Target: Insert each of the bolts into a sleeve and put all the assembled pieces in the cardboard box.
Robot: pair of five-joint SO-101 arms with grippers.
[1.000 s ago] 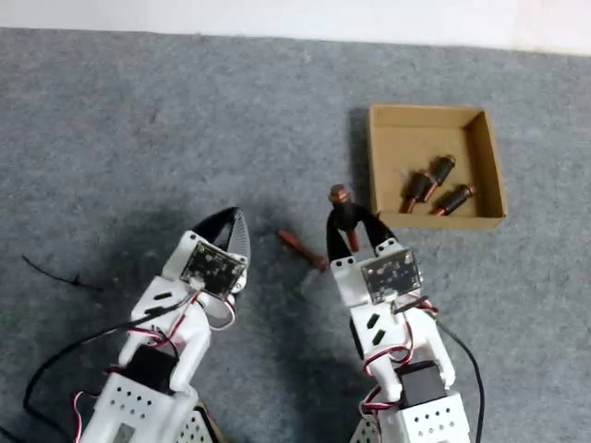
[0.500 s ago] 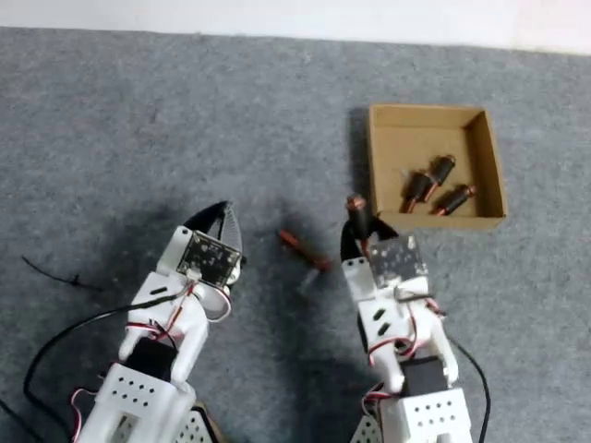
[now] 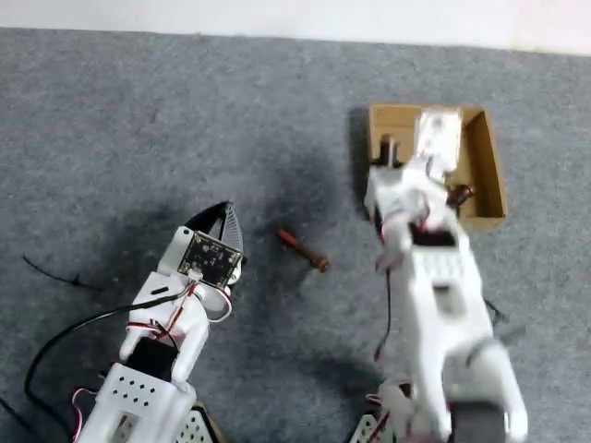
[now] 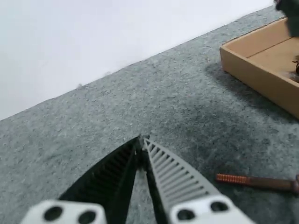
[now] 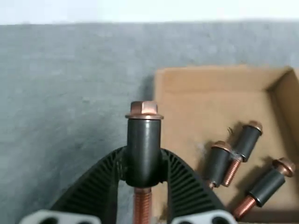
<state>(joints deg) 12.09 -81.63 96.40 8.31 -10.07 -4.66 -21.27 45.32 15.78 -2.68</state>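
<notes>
At cardboard box (image 5: 212, 73) rim, right pincer (image 5: 144, 161) is pinching bolt+sleeve assy (image 5: 144, 140). Three finished pcs (image 5: 245, 140) are lying inside. One bare bolt (image 3: 303, 250) is waiting on table (image 3: 185, 120) nr left pincer (image 4: 141, 140), which is sitting pressed together, empty.

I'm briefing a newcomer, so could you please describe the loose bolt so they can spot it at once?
Find the cardboard box on the grey mat. On the mat beside it, towards the left arm, lies a copper bolt. Unlike those in the box, it lies alone with no black sleeve around it.
</notes>
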